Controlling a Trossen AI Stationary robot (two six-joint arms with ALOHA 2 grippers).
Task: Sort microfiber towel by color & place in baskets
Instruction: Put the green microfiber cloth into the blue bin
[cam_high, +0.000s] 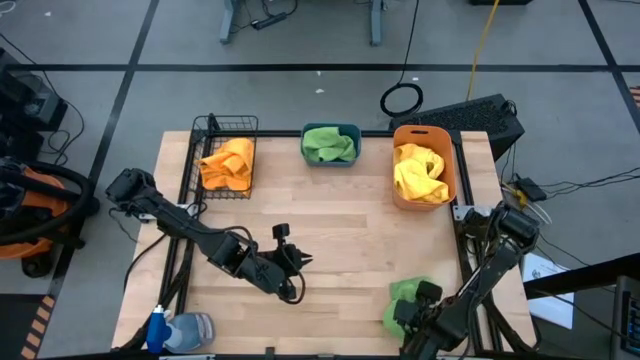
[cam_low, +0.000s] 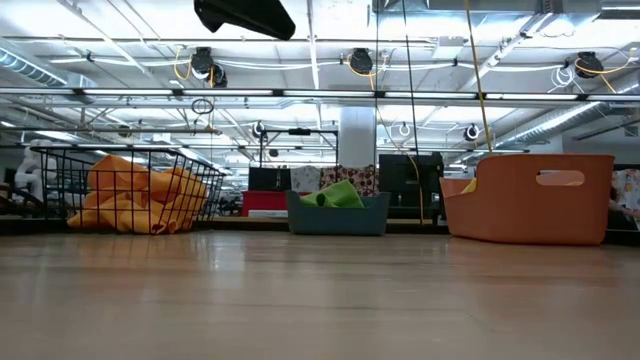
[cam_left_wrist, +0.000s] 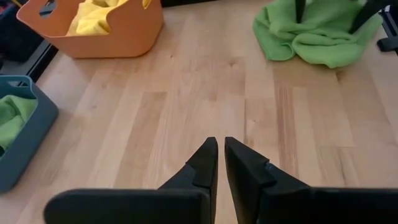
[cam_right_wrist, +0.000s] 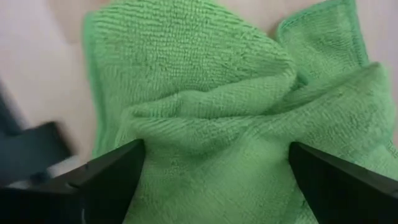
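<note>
Lying crumpled near the front right corner of the wooden counter (cam_high: 330, 250) is a loose green microfiber towel (cam_high: 408, 296). The right hand (cam_right_wrist: 214, 171) is directly over it, its two dark fingers (cam_right_wrist: 102, 177) spread wide apart on either side of a raised fold of the cloth. The fingers straddle the fold but are not clamped on it. In the left wrist view the same green towel shows with the right hand's dark fingers standing over it.

Along the back edge of the counter stand three baskets in a row. At the back left is a black wire-mesh basket (cam_high: 222, 125) holding orange towels (cam_high: 228, 165). Near the middle of the back edge is a squat teal tub (cam_high: 331, 130) with a green towel inside (cam_high: 328, 145). Toward the back right is a taller orange bin (cam_high: 400, 190) with a handle slot, holding yellow towels (cam_high: 420, 172).

The left hand (cam_left_wrist: 217, 155) hovers over bare wood near the middle of the counter's front half, well apart from the loose towel. Its fingers are pressed almost together with only a thin slit between them, and they hold nothing.

A blue and clear spray bottle (cam_high: 178, 330) lies at the front left corner of the counter.
</note>
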